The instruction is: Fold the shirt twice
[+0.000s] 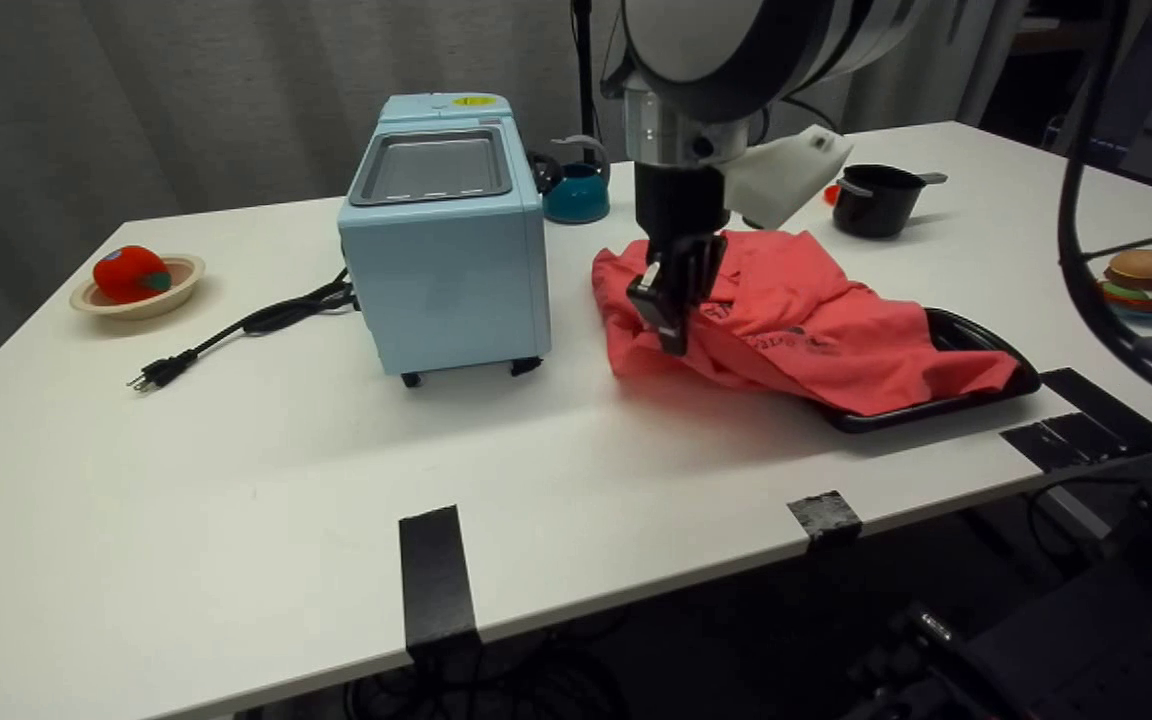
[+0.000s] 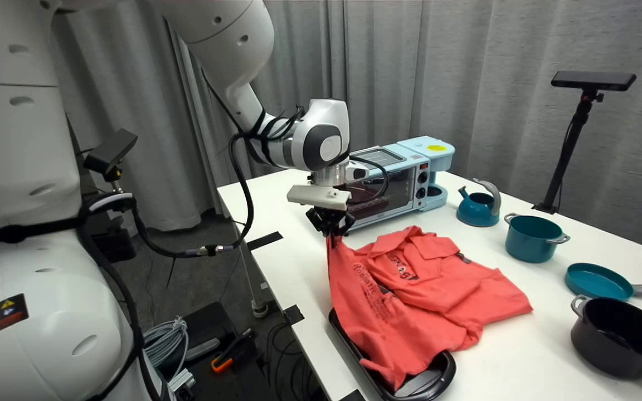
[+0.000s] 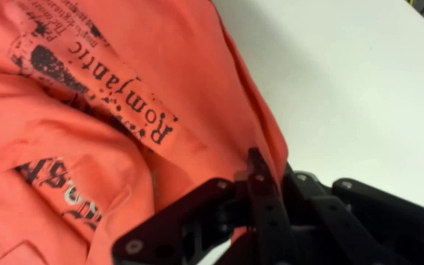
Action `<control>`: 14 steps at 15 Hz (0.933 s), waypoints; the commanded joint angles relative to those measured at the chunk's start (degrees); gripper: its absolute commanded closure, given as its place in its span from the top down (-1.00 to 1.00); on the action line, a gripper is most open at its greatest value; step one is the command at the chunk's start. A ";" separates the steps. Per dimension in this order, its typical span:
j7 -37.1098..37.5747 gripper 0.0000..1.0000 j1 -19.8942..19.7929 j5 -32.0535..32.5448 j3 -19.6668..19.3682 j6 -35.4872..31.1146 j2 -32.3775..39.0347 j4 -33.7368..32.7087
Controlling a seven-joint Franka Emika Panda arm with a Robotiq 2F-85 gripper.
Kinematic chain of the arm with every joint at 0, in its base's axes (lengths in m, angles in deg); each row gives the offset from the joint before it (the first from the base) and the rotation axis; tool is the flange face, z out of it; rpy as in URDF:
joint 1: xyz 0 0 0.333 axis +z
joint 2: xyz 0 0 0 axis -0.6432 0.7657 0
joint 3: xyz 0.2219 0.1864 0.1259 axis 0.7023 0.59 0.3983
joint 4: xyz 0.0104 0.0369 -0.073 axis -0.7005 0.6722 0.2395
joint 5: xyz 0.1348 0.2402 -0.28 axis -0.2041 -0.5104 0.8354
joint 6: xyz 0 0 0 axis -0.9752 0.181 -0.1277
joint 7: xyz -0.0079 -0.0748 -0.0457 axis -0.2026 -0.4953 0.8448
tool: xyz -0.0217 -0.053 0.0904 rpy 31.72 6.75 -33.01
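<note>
The coral-red shirt [image 1: 786,300] lies wrinkled on the white table and partly over a black tray [image 1: 986,335]; it shows in both exterior views [image 2: 443,284]. Black printed lettering shows on it in the wrist view [image 3: 182,73]. My gripper [image 2: 332,238] is shut on one edge of the shirt and holds that edge raised above the table, so the cloth slopes down toward the tray. In the wrist view the fold of cloth runs between my two fingers [image 3: 272,162]. Part of the shirt's underside is hidden.
A light-blue toaster oven [image 1: 446,280] stands close beside the gripper. A teal kettle [image 2: 478,209], teal pot [image 2: 533,239], teal pan [image 2: 597,281] and black pot [image 2: 616,340] stand beyond the shirt. A power cord [image 1: 276,315] and a bowl [image 1: 141,305] with a red toy lie farther off.
</note>
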 commanded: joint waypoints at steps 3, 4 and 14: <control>0.37 -0.96 -0.71 0.36 -0.58 -3.72 -0.18 -7.19; 1.13 -0.96 -0.64 1.04 -0.94 -5.23 0.69 -8.87; 7.37 -0.96 -0.82 10.34 -8.47 -9.30 11.80 -26.62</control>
